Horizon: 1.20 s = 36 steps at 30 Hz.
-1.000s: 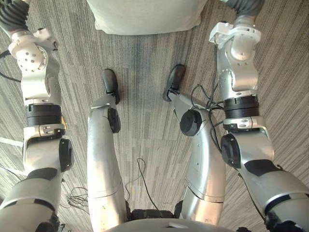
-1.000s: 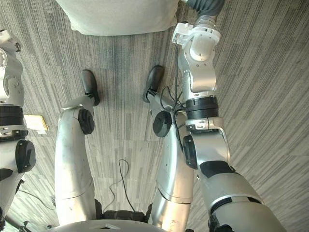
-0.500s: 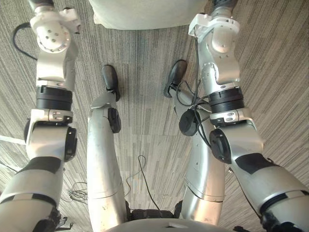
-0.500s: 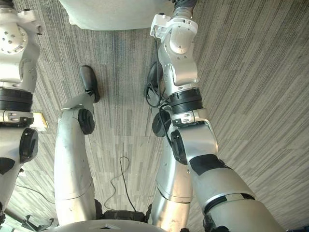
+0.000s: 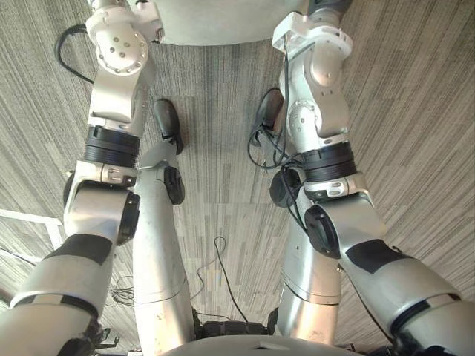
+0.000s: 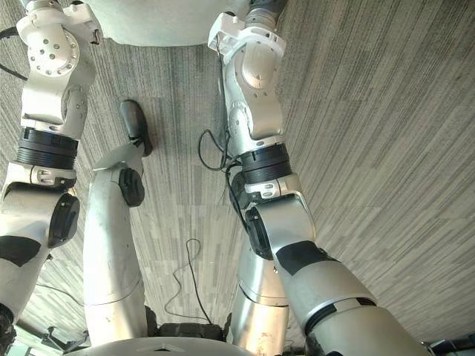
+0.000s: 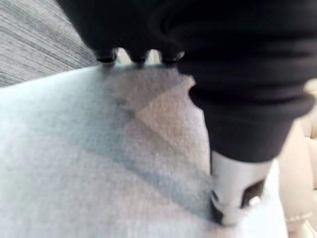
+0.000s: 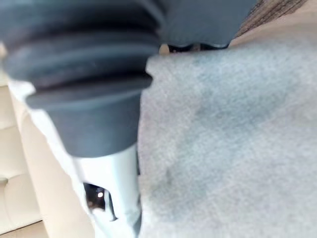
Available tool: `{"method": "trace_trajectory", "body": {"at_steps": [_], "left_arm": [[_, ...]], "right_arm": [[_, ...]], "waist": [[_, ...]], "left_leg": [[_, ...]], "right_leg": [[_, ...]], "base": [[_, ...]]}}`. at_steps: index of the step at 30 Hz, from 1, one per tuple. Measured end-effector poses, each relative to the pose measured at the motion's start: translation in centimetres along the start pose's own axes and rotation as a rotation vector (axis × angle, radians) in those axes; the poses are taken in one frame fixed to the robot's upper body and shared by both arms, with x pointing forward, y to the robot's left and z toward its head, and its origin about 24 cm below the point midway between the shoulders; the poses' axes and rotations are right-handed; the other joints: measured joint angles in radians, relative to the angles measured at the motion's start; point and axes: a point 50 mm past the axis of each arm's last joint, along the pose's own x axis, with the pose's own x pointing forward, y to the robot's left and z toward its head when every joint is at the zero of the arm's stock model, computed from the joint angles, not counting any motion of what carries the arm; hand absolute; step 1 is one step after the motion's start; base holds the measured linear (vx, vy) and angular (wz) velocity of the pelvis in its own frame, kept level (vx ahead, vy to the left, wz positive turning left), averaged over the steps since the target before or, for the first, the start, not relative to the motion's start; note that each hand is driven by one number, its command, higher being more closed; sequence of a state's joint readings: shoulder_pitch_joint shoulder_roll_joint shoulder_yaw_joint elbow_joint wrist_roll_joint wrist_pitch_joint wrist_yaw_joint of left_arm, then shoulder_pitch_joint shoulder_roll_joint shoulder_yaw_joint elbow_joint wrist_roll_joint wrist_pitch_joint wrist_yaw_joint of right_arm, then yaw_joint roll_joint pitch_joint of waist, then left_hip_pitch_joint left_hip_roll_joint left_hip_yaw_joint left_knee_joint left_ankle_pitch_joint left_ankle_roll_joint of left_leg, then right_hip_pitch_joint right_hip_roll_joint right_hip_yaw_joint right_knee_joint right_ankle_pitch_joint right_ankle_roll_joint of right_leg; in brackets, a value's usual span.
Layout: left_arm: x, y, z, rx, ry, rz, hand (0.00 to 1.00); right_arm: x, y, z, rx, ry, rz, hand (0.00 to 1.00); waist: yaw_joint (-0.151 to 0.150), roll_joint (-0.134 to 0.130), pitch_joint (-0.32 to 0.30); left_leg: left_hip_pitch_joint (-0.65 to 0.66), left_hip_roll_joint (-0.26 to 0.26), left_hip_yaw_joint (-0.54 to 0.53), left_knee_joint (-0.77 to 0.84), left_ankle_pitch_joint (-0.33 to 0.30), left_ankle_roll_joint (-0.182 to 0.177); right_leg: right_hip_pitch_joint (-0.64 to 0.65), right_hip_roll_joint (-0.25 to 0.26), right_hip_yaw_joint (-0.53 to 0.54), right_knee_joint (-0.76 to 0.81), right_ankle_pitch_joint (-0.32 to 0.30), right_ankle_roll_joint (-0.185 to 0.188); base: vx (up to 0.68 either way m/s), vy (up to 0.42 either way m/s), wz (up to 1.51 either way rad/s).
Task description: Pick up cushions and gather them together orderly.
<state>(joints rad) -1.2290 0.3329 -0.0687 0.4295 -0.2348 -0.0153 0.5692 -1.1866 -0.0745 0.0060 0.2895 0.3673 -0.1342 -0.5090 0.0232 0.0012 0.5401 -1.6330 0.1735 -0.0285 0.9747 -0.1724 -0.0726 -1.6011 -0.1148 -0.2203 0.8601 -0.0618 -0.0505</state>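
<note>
A pale grey cushion (image 5: 215, 22) lies on the carpet ahead of me, cut off by the top edge of the eye views. Both arms reach forward to it, the left arm at its left corner and the right arm at its right corner. In the left wrist view my left hand (image 7: 233, 191) lies against the cushion's cloth (image 7: 99, 163), its thumb touching the surface. In the right wrist view my right hand (image 8: 119, 183) is laid on the same cushion (image 8: 233, 124) in the same way. How far either hand closes on the cloth is hidden by its dark cover.
Grey striped carpet (image 5: 415, 111) spreads all around. A beige quilted piece of furniture (image 7: 302, 163) stands just beyond the cushion, also seen beside the right hand (image 8: 20, 163). A thin white bar (image 5: 30, 219) lies on the floor at the left.
Both arms have swung inward and forward from the outer sides to the cushion's two corners. The cushion sits slightly higher in the eye views.
</note>
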Motion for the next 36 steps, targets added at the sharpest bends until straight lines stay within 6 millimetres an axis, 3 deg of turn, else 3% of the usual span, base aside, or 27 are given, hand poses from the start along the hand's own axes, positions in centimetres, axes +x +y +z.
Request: {"method": "trace_trajectory", "body": {"at_steps": [8,14,27,36], "left_arm": [[-1.0,1.3,-1.0,-0.024,0.019,0.019,1.0],[-3.0,1.5,-2.1,-0.035,0.031,-0.01,1.0],[-5.8,0.9,-2.0,-0.272,0.049,0.003,1.0],[-8.9,1.1,-2.3,-0.389,0.084,0.038,1.0]], "right_arm": [[-0.1,0.0,0.3,0.008,-0.011,-0.002,1.0],[-1.6,-1.2,0.8,0.014,-0.052,0.013,1.0],[-2.5,-2.4,-0.1,0.031,-0.021,0.034,1.0],[-4.6,-4.2,-1.0,0.024,0.012,0.028,1.0]], "waist": [[-0.02,0.0,0.0],[-0.027,0.0,0.0],[-0.024,-0.001,0.0],[-0.031,-0.001,0.0]], "left_leg": [[0.004,0.002,0.008,0.032,-0.014,0.019],[0.025,0.011,0.027,0.055,-0.032,0.028],[0.072,0.016,0.024,0.0,-0.016,0.005],[0.206,0.01,0.015,-0.047,0.001,-0.005]], "right_leg": [[0.012,0.007,0.015,-0.002,0.014,0.012],[0.016,0.007,0.046,0.021,0.002,0.033],[0.044,0.009,0.036,0.008,0.0,0.024],[0.18,0.009,0.023,-0.027,-0.004,0.03]], "base": [[0.0,-0.025,-0.08],[0.0,-0.015,-0.04],[0.0,-0.031,0.04],[0.01,-0.018,0.06]]}}
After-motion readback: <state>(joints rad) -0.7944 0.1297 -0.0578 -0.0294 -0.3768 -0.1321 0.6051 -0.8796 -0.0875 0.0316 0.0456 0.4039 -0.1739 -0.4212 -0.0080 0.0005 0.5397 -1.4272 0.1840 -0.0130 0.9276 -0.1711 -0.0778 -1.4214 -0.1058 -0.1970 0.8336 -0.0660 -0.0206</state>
